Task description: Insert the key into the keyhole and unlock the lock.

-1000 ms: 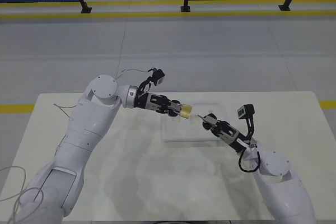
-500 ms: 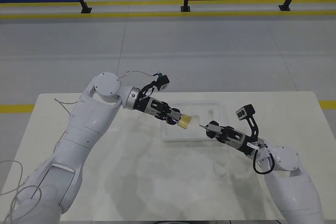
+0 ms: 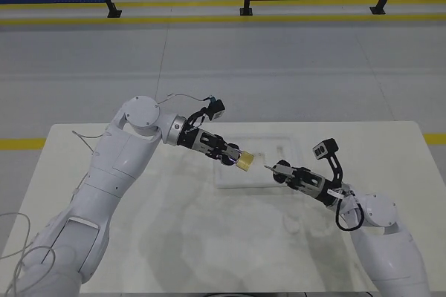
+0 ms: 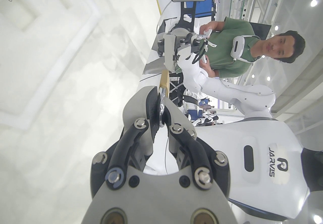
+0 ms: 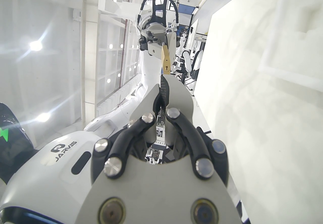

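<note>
The step in hand appears to be lining the key (image 3: pixel 269 168) up with the keyhole, and it is best done slowly. The right gripper (image 3: pixel 281 169), clamped on the thin key, should carry the blade straight along the keyhole's axis with its flat matched to the slot, while the left gripper (image 3: pixel 233 155) holds firm. That gripper is closed on the shackle of the lock (image 3: pixel 246 160), a small brass padlock. It is held in the air above the white tray (image 3: pixel 227 178), with its keyhole end facing the key, near but apart.
</note>
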`<state>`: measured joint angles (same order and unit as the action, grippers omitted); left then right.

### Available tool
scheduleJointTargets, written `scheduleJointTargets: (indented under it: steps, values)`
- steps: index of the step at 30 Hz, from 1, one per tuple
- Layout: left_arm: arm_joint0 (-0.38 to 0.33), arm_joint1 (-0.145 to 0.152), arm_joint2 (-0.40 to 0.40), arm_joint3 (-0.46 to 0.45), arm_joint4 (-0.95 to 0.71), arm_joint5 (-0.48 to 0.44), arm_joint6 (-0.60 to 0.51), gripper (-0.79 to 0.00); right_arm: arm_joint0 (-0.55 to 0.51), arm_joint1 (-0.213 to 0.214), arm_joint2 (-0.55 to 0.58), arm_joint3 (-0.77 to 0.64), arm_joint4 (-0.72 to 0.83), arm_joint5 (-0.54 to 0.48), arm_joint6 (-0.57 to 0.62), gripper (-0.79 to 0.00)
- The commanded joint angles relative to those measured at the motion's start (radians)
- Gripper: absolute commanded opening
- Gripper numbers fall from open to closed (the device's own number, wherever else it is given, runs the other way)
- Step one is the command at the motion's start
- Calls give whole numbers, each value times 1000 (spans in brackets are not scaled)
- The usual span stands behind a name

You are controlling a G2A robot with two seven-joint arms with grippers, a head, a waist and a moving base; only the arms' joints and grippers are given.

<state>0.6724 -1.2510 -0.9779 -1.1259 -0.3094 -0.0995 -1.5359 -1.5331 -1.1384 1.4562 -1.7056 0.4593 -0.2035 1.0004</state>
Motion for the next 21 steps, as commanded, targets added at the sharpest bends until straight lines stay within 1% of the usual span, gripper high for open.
scheduleJointTargets:
  steps: [1,5,9,11,21]
  values:
    - [12,0,-2,-12,-6,2,29,-785,1,1,-2,4,1,-10,3,-785]
    - [18,6,-17,-20,-28,23,32,-785,5,3,-4,19,21,-30,23,-785]
    - [8,9,-19,-4,-48,37,10,-785,9,4,-4,22,43,-53,38,-785]
    - [5,8,-22,9,-83,38,3,-785,11,5,-3,22,53,-61,41,-785]
    - [-29,4,18,47,-120,56,0,-785,33,7,-11,22,61,-70,15,-785]
